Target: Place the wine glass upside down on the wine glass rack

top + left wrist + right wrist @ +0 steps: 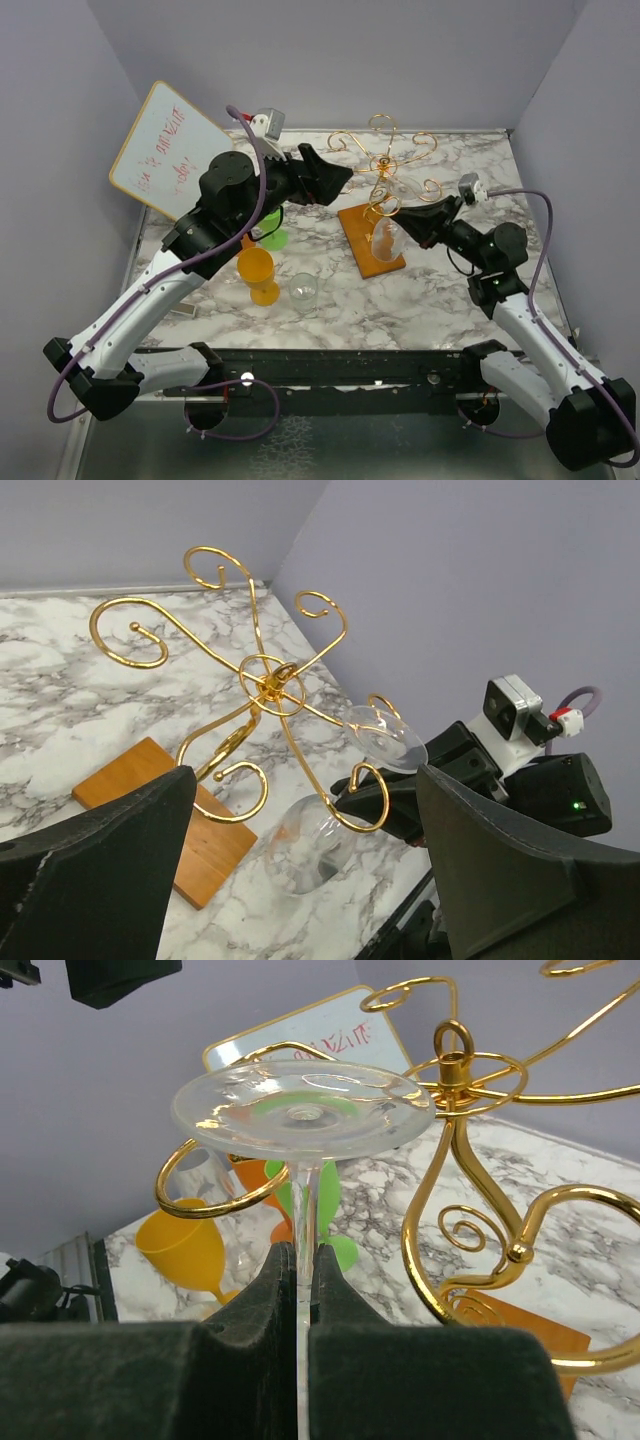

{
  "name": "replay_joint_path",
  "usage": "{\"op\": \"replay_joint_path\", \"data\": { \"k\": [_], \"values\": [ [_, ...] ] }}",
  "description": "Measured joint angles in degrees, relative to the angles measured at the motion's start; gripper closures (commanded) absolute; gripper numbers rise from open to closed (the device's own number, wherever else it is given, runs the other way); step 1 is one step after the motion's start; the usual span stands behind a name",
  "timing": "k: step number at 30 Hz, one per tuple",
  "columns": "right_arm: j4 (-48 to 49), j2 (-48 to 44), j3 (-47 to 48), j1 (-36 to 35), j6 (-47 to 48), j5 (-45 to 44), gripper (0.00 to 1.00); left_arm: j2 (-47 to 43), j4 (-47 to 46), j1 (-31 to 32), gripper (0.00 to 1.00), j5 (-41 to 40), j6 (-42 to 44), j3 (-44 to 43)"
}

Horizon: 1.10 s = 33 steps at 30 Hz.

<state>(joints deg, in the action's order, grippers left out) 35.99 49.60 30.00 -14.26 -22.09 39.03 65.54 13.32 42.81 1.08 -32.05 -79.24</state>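
Observation:
The clear wine glass (385, 238) is upside down, bowl (312, 842) low and foot (300, 1110) on top. My right gripper (303, 1260) is shut on its stem (308, 1205), also seen in the top view (408, 222). The stem stands at a curled arm (200, 1202) of the gold wire rack (385, 165), with the foot just above the curl; I cannot tell if it rests on it. The bowl hangs over the rack's wooden base (368, 252). My left gripper (340, 180) is open and empty, held high to the left of the rack (270, 680).
A white board with red writing (170, 150) leans at the back left. An orange glass (257, 272), a green glass (272, 232) and a small clear tumbler (303, 290) stand left of the base. Grey walls close in the table.

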Motion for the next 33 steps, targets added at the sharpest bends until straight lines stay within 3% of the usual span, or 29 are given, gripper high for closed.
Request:
{"op": "replay_joint_path", "data": {
  "k": [12, 22, 33],
  "values": [
    [-1.84, 4.26, 3.56, -5.42, -1.09, -3.63, 0.99, -0.31, 1.51, 0.00, 0.09, -3.15, 0.20, 2.19],
    [-2.82, 7.56, 5.55, -6.75, -0.61, -1.36, 0.99, -0.83, 2.60, 0.00, 0.09, -5.05, 0.52, 2.19],
    [-2.64, -1.64, 0.92, -6.80, 1.66, 2.19, 0.99, -0.83, 2.71, 0.00, 0.09, -6.82, 1.64, 2.19]
  ]
}}
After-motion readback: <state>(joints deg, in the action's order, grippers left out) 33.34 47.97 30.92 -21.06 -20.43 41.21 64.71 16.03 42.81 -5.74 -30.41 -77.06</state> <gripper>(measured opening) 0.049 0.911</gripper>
